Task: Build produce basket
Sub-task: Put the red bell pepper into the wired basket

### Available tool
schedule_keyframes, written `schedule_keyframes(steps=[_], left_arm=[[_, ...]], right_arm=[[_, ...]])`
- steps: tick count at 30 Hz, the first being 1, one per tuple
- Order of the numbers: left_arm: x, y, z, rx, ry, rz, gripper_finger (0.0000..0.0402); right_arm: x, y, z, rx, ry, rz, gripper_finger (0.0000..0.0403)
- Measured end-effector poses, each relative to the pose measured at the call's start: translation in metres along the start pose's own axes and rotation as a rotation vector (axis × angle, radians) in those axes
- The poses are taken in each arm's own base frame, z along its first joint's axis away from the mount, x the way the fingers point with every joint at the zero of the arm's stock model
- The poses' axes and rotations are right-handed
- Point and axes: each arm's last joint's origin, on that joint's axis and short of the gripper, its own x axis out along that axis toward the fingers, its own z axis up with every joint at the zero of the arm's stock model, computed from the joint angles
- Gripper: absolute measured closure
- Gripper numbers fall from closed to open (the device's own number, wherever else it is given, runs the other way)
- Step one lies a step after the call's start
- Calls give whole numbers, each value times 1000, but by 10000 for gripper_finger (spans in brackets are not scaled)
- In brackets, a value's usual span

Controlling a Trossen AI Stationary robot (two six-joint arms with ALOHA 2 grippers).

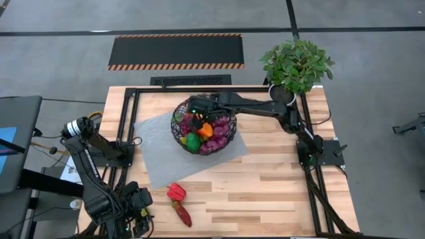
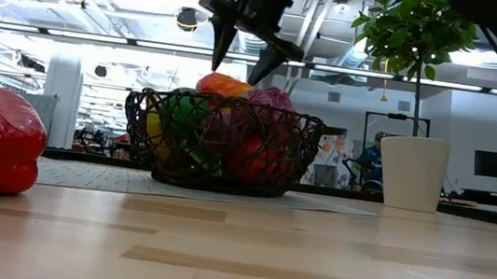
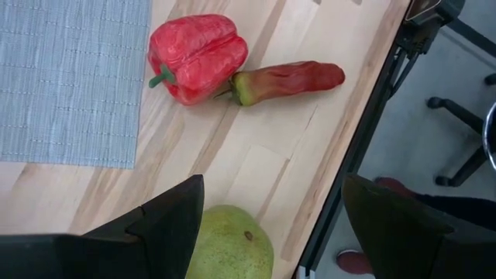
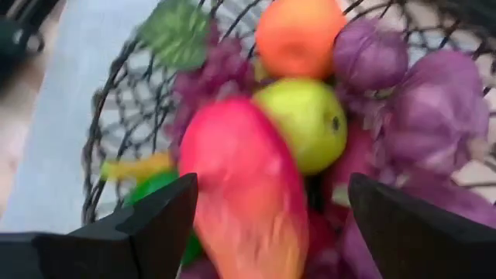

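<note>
While the right gripper (image 1: 199, 106) hangs over the round black wire-mesh basket (image 1: 229, 136) with fingers spread and nothing between them, a pink-red mango-shaped fruit (image 4: 244, 182) sits right under it on the pile, so this reads as the drop step for that piece. Basket sits on the grey woven mat (image 1: 156, 149), roughly table centre, at 8 o'clock from the green leafy plant in a white pot (image 1: 297, 65). Orange fruit (image 4: 298, 35), green apple (image 4: 306, 124) and purple grapes (image 4: 434, 108) are already inside.

Left gripper (image 3: 267, 213) hovers at the table's 7 o'clock corner, fingers apart, straddling a green pear (image 3: 229, 244) without gripping it. Red bell pepper (image 1: 176, 192) and long red chilli pepper (image 1: 182, 213) lie just beside, touching each other.

Next, likely: right arm lifts clear, then goes for the peppers; left closes on the pear.
</note>
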Motion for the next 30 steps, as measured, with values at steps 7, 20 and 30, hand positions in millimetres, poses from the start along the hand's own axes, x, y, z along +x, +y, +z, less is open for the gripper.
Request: schedule_keyframes(steps=[7,20,30], left_arm=[[-5,1,-13,-15,13,-3,111],[-14,5,-33,-63,5,-3,111],[-15,5,-36,-60,4,-4,111]], right_arm=[[-41,45,-43,-138,10,174,55],[16,159,-165,-418,-88,432,56],[87,174,-196,-440,-63,447,52]])
